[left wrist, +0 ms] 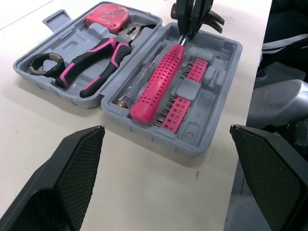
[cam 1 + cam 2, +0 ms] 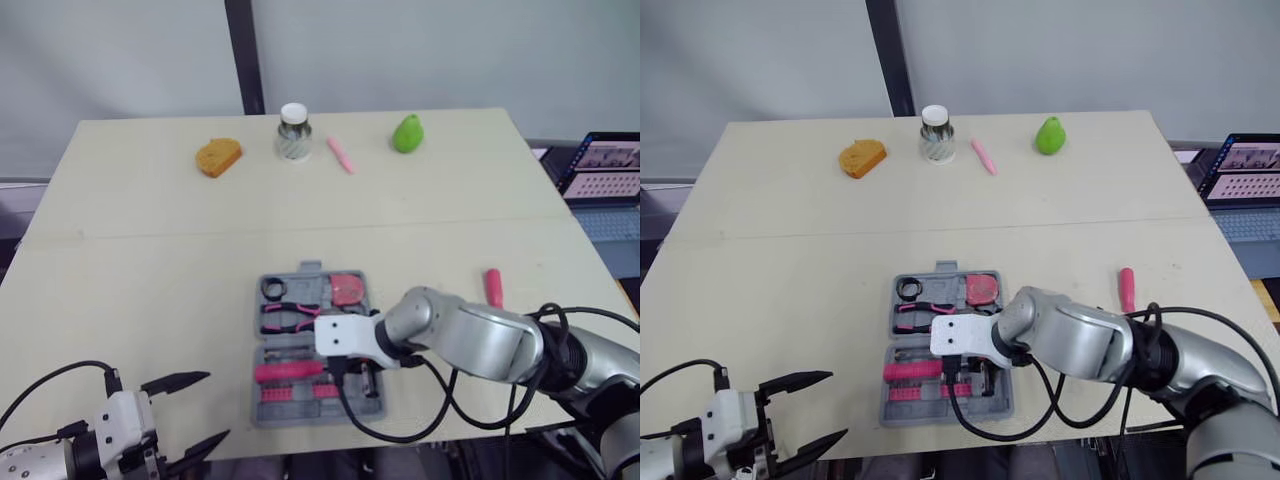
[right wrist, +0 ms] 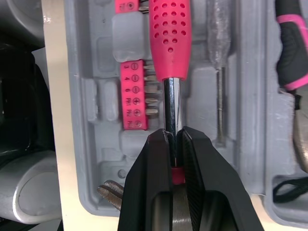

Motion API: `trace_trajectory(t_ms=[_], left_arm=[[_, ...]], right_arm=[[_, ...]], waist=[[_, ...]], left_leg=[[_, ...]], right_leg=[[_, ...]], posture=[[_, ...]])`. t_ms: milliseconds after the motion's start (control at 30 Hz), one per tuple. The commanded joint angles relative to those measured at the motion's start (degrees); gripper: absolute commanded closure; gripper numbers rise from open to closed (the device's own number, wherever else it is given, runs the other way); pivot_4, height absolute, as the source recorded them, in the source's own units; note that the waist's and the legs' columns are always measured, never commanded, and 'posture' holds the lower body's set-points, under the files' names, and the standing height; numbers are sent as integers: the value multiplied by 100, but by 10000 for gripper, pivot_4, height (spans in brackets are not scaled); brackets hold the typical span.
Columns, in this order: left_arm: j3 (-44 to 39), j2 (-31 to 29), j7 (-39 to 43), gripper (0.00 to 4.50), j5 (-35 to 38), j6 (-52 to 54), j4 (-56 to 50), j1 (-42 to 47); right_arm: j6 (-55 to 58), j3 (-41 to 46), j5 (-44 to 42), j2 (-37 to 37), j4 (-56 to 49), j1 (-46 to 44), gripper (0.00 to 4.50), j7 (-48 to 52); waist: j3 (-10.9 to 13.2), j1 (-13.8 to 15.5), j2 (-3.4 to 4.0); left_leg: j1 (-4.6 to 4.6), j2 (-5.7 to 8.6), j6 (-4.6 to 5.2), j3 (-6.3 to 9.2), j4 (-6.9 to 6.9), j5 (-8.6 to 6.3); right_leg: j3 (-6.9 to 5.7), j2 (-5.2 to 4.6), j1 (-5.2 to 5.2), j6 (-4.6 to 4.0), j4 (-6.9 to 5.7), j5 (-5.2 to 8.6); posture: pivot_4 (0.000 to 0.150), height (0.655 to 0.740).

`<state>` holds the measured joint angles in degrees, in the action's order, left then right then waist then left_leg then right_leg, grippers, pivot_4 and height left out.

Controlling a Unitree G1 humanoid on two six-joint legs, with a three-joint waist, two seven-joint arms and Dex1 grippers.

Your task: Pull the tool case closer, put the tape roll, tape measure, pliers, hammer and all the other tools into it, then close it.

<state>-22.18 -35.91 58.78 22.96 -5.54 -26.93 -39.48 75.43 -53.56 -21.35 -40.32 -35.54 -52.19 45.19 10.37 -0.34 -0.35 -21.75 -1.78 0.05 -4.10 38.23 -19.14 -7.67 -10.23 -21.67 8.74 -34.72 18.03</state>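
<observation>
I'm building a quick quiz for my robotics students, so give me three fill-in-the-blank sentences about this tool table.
The right gripper is ___ on the shaft of the pink-handled steel hammer.
The left gripper hangs ___, holding nothing.
One slim pink tool lies outside the grey plastic tool case, on the robot's ___ side.
Missing words: shut, open, right.

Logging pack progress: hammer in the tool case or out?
In. The hammer lies in the open tool case beside the bit strips, right pincer shut on its shaft. Fully seated: cannot tell.
</observation>
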Motion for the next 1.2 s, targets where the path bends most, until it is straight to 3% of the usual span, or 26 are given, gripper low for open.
trace_trajectory(t_ms=[33,1200], left_arm=[[-18,1,-47,0,29,-21,-182,-81],[93,-30,-212,0,-39,57,-232,61]], right_arm=[[10,54,74,74,-46,42,44715,-96],[-221,-44,333,7,200,216,44715,-74]], waist=[[0,0,0],[0,0,0]], left_leg=[[0,0,0,0,0,0],[0,0,-1,-1,0,-1]], right_leg=[[0,0,0,0,0,0],[0,0,0,0,0,0]], posture=[[1500,7400],[1500,7400]])
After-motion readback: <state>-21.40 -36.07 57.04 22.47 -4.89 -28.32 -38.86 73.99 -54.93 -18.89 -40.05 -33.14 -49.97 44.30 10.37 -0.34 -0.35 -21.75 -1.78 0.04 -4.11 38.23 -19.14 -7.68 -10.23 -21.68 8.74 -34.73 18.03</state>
